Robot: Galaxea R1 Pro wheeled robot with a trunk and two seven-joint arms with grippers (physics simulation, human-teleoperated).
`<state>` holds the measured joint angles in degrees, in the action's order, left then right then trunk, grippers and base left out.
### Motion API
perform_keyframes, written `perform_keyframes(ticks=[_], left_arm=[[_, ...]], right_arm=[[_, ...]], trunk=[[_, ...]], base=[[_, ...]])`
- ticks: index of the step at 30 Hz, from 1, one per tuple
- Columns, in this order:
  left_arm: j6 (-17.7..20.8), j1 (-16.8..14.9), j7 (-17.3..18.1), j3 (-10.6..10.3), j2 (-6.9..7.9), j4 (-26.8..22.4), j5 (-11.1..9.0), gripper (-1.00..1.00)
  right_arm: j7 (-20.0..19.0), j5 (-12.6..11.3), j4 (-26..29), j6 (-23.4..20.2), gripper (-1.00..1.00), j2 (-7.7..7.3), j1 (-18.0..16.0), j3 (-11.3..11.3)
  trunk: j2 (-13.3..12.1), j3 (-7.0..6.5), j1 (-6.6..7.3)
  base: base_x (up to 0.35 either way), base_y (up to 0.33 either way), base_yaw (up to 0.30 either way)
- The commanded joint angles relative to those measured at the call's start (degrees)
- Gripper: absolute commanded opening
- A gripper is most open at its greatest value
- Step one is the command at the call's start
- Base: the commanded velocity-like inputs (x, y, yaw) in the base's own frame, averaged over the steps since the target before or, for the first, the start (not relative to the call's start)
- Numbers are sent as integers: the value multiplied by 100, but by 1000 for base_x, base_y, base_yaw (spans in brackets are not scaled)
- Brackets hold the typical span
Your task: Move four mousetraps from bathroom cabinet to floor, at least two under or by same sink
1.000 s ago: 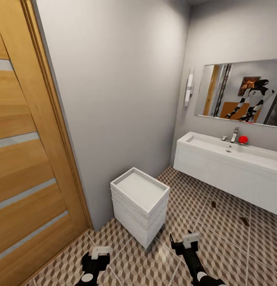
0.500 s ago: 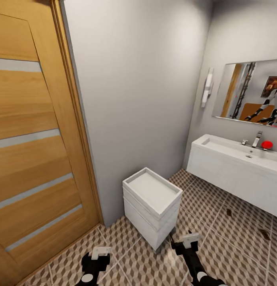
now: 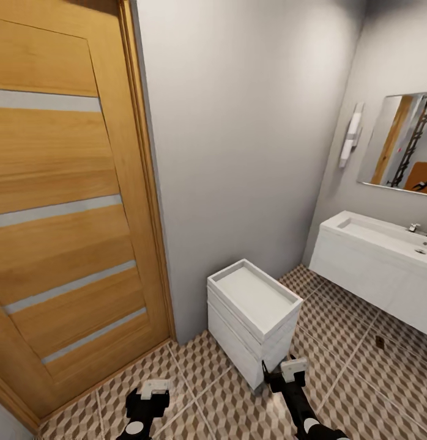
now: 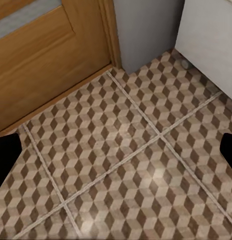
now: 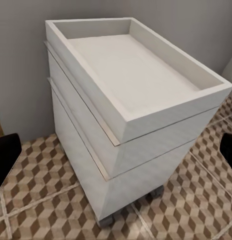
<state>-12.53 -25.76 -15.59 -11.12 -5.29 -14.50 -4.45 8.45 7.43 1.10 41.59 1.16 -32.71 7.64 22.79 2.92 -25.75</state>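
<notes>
While both hands hang open over bathroom floor, mousetrap lies near bathroom sink.

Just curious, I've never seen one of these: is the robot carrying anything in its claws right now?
No. The left gripper and right gripper both have open jaws with nothing between them, over the bathroom floor.

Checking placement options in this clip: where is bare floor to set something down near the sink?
Bare floor lies between the white drawer unit and the sink, apart from one mousetrap. More lies before the door, beside the left end effector. The drawer unit crowds the right end effector.
</notes>
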Motion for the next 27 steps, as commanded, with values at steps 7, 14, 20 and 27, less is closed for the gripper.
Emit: perform_keyframes(ticks=[7,14,20,27], left_arm=[[-21,-8,-32,-48,-5,8,-47,100],[-21,-8,-32,-50,-7,8,-47,100],[-22,-8,-32,-48,-7,8,-47,100],[-22,-8,-32,-48,-7,8,-47,100]], right_arm=[[60,57,-5,7,100,-1,-3,18],[60,57,-5,7,100,3,-6,18],[60,57,-5,7,100,6,-7,18],[60,57,-5,7,100,7,-6,18]], trunk=[[13,13,-4],[13,13,-4],[13,13,-4],[13,13,-4]], base=[[0,0,236],[0,0,236],[0,0,236],[0,0,236]])
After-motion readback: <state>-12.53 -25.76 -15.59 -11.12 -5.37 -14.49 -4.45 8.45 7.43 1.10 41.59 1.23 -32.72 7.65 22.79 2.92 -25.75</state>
